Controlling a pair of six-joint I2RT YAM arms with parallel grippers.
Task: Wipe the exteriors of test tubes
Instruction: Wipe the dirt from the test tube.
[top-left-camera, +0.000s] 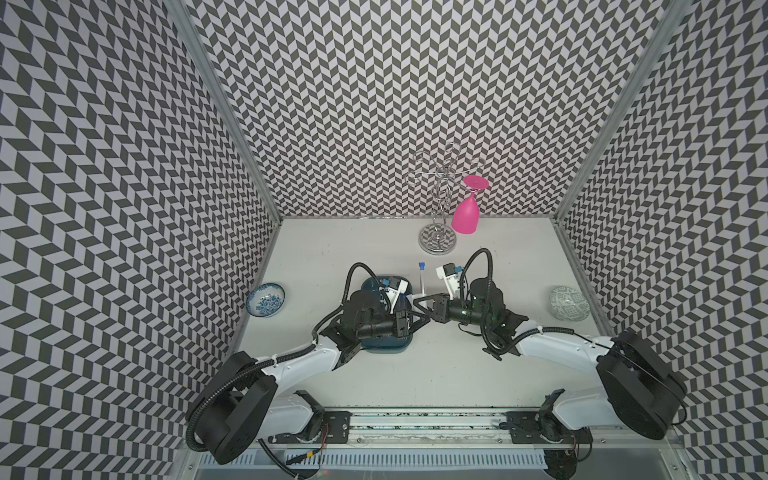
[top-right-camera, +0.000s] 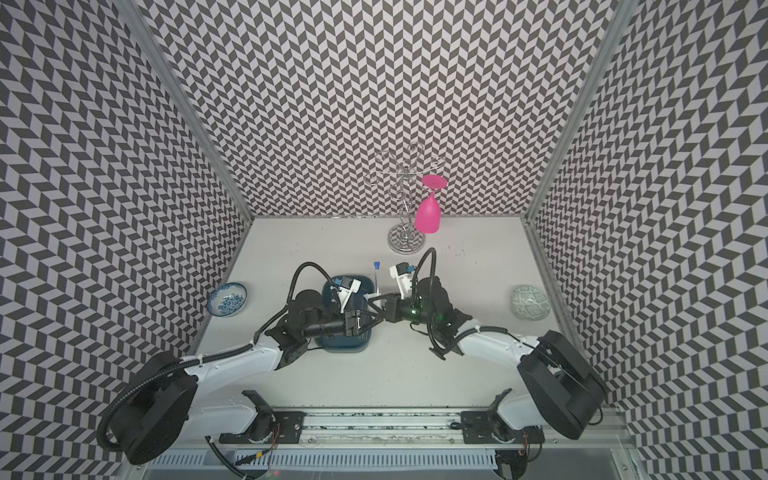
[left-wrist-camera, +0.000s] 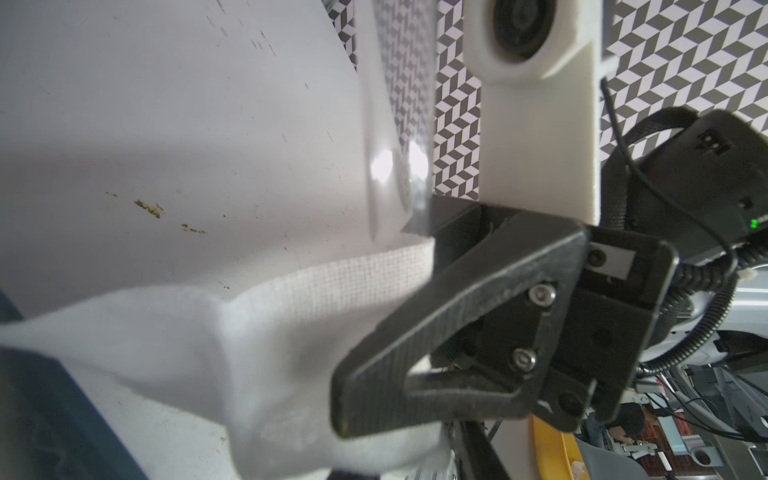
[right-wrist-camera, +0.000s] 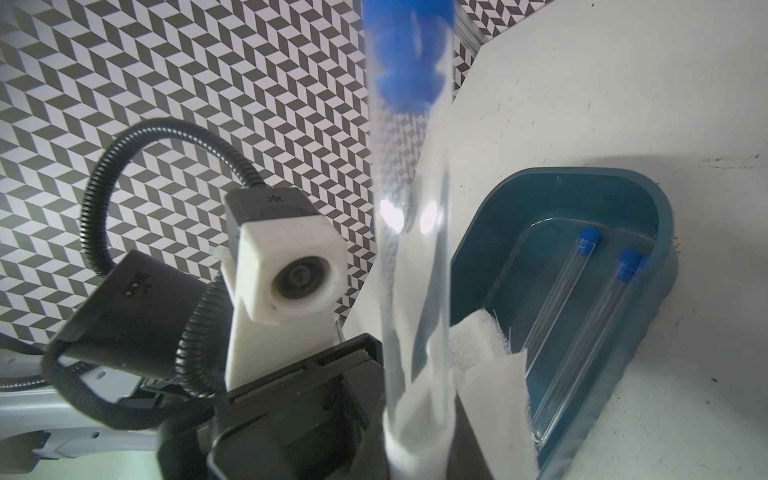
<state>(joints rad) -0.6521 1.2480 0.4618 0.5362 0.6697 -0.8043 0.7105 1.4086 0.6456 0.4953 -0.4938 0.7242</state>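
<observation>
Right gripper (top-left-camera: 419, 300): clamping its jaws on the rounded end of one test tube (top-left-camera: 422, 280) — the tube is pointing away from the robot, with its blue cap at the far end.
Left gripper (top-left-camera: 422, 321): meeting the right one almost tip to tip by the tray's edge; whether its jaws are pinching anything cannot be told.
White cloth (right-wrist-camera: 490, 390): bunching against the lower part of the held tube, between the two grippers.
Teal tray (right-wrist-camera: 582, 174): sitting under the left arm, just beside the held tube.
Tubes in tray (right-wrist-camera: 557, 316): two are lying side by side on the tray floor — caps pointing the same way as the held tube's.
Bowls: a blue-patterned bowl (top-left-camera: 266, 300) is resting near the left wall and a grey-green bowl (top-left-camera: 569, 303) near the right wall, well apart.
Wire rack (top-left-camera: 436, 243): standing at the back of the table (top-left-camera: 457, 374), with a pink glass (top-left-camera: 465, 216) hanging upside down from it.
</observation>
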